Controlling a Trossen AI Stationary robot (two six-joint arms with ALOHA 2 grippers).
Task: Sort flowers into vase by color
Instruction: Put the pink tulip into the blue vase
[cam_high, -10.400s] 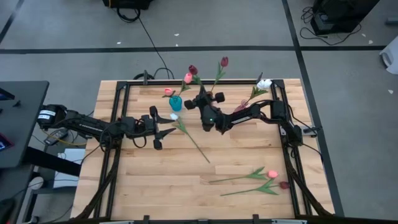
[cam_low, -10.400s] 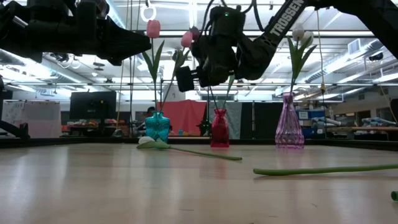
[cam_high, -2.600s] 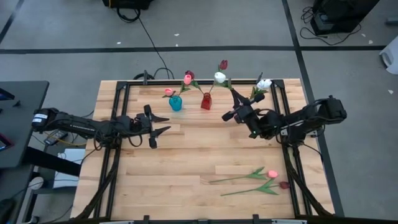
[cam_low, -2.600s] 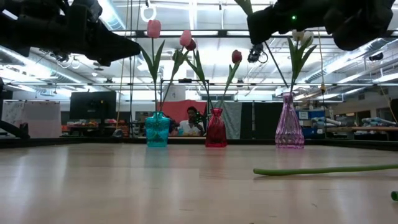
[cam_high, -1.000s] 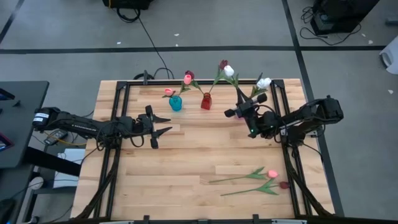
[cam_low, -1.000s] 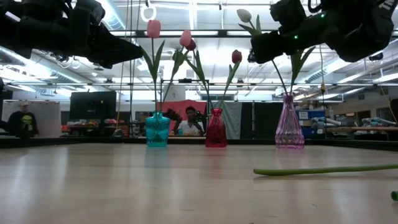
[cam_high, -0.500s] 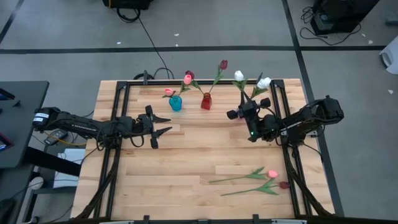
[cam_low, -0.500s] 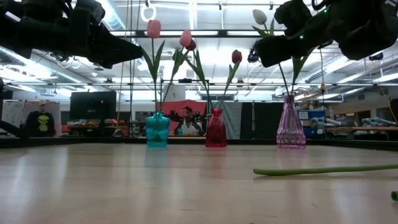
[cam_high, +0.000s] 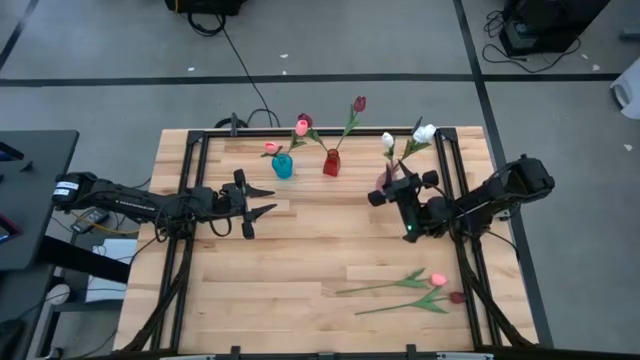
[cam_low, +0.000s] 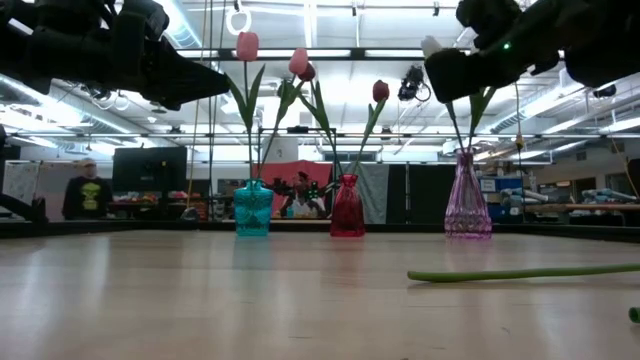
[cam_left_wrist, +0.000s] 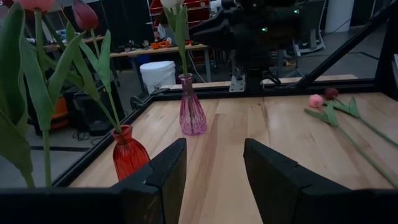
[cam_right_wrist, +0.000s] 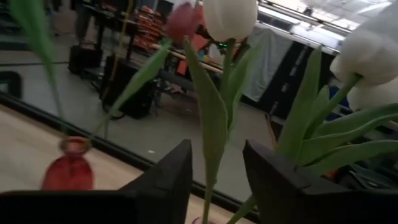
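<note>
Three vases stand in a row along the far edge of my table (cam_high: 300, 260). The teal vase (cam_high: 283, 166) holds two pink tulips (cam_high: 302, 126). The red vase (cam_high: 331, 163) next to it holds two dark red tulips (cam_high: 359, 103). The pink glass vase (cam_low: 467, 208), at the right end of the row, carries two white tulips (cam_high: 425, 132), their stems rising side by side out of its neck.

My right gripper (cam_high: 398, 190) hangs just above that pink vase, its fingers spread apart with the stem of one white tulip (cam_right_wrist: 229, 17) standing between them, and I cannot tell whether they touch it. My left gripper (cam_high: 256, 199) waits over the left half of the table, level with the teal vase, fingers parted and grasping nothing.

Near the front right corner, two more flowers lie flat on the wood: a pink tulip (cam_high: 437, 279) and a dark red tulip (cam_high: 457, 297), their green stems (cam_high: 385, 298) stretched toward the middle of the table.

Beyond the table's far edge, a person (cam_low: 88, 194) stands in the room.
</note>
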